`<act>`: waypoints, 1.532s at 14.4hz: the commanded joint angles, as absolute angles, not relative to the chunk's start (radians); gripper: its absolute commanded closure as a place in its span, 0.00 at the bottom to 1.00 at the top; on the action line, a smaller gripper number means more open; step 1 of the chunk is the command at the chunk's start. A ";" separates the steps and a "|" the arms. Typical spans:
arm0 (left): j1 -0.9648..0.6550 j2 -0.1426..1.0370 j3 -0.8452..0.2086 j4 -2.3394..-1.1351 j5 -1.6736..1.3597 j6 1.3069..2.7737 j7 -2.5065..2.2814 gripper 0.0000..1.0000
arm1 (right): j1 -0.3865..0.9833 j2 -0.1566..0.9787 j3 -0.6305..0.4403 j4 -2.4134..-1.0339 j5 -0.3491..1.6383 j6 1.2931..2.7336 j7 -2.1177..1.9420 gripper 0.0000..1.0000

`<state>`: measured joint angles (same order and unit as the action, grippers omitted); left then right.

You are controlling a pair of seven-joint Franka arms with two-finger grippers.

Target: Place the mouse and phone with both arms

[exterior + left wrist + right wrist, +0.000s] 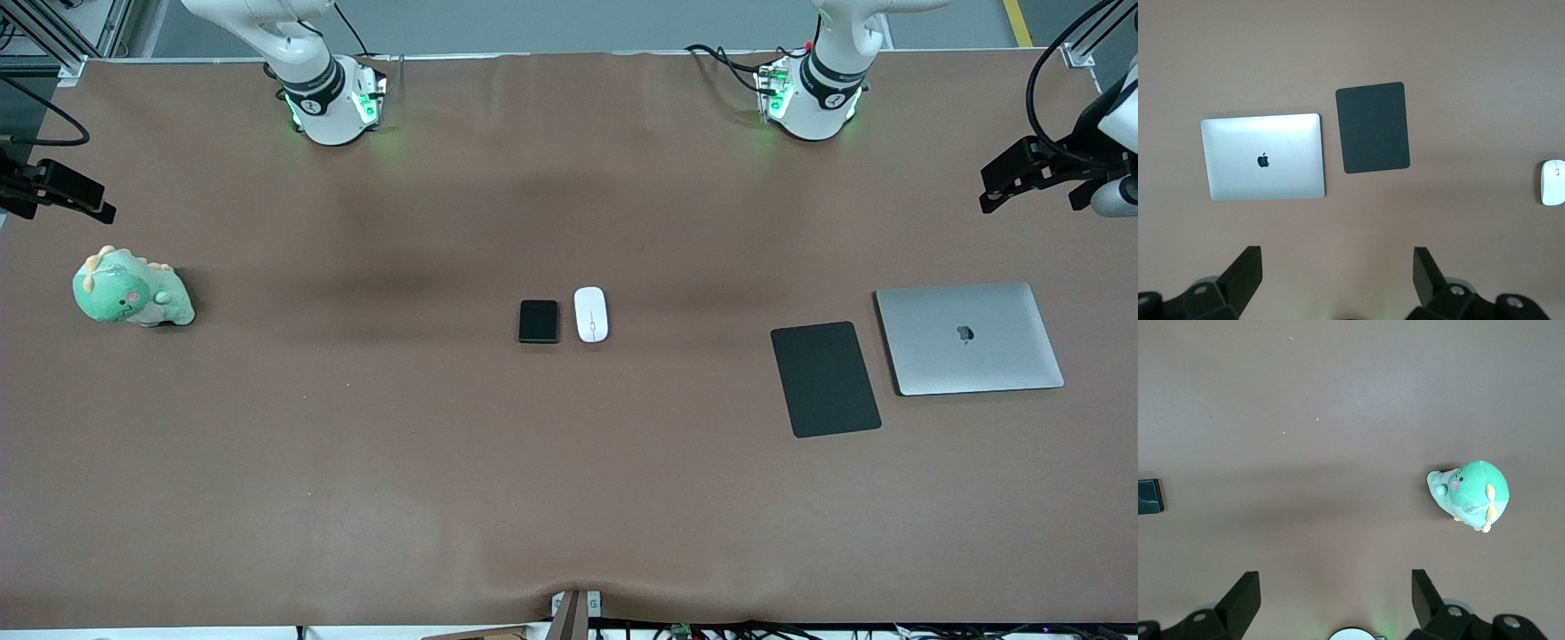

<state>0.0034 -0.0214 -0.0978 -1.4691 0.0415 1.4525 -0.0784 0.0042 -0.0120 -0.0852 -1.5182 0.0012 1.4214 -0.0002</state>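
Mid-desk we see the phone [539, 321] just beside the mouse [590, 314], untouched. Left gripper [1338, 280] spread wide above the laptop [1263, 157] and pad [1373, 127]; right gripper [1336, 600] spread wide near the toy [1469, 493].

front view: both arms run off the top edge, only bases + lower links show. left gripper [1036, 182] sits at the frame edge, partly cut off, fingers can't be made out. right gripper [58, 191] likewise clipped at the edge, fingers unclear. left wrist view: mouse [1553, 181] is cut by the picture edge, most shows. right wrist view: phone [1150, 497] is cut by the edge, 2 corners show. mouse scroll mark too small to read in front view.
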 commanded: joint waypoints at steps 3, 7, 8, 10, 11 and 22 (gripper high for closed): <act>0.000 0.025 -0.100 -1.414 0.020 1.450 -0.074 0.00 | -0.012 -0.023 -0.080 -1.522 0.008 1.424 -0.017 0.00; -0.020 0.032 -0.116 -1.419 0.032 1.450 -0.081 0.00 | -0.011 0.011 -0.080 -1.509 0.006 1.422 -0.021 0.00; -0.023 0.043 -0.121 -1.417 0.031 1.451 -0.081 0.00 | -0.012 0.012 -0.080 -1.509 0.006 1.424 -0.021 0.00; -0.032 0.087 -0.123 -1.414 0.028 1.453 -0.083 0.00 | -0.011 0.012 -0.080 -1.509 0.006 1.419 -0.021 0.00; -0.063 0.107 -0.129 -1.414 0.029 1.453 -0.080 0.00 | -0.009 0.012 -0.080 -1.509 0.005 1.417 -0.021 0.00; -0.386 0.440 -0.144 -1.422 0.169 1.670 -0.421 0.00 | -0.012 0.080 -0.080 -1.511 0.003 1.417 -0.026 0.00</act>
<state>-0.3191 0.3696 -0.1448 -1.4461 0.1266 1.6401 -0.3362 0.0040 0.0660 -0.0881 -1.5182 0.0015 1.4224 -0.0105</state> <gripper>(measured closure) 0.000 0.000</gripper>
